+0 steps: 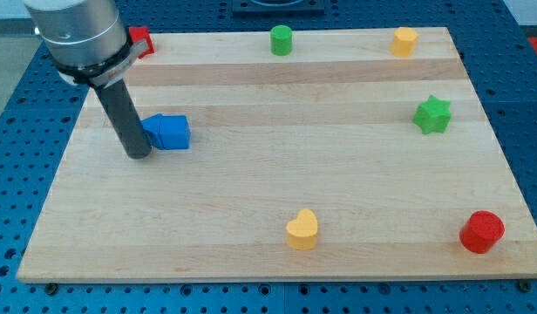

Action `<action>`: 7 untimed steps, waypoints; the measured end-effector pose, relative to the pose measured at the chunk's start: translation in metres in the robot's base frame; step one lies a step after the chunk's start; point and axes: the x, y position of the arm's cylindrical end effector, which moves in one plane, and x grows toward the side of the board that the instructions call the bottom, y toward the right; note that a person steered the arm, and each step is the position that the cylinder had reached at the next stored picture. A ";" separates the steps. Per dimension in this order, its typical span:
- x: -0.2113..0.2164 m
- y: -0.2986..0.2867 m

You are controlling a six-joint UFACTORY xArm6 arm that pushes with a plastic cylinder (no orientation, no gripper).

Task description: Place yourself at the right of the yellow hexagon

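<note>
The yellow hexagon (404,40) sits near the top right corner of the wooden board (277,174). My tip (139,153) rests on the board at the view's left, far from the hexagon. It touches the left side of a blue block (168,132). The rod rises from the tip to the arm's grey body at the top left.
A red block (142,40) lies at the top left, partly behind the arm. A green cylinder (281,39) stands at the top middle. A green star (432,114) is at the right. A yellow heart (302,230) and a red cylinder (482,232) lie near the bottom.
</note>
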 end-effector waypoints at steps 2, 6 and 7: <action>0.038 0.066; -0.126 0.264; -0.124 0.324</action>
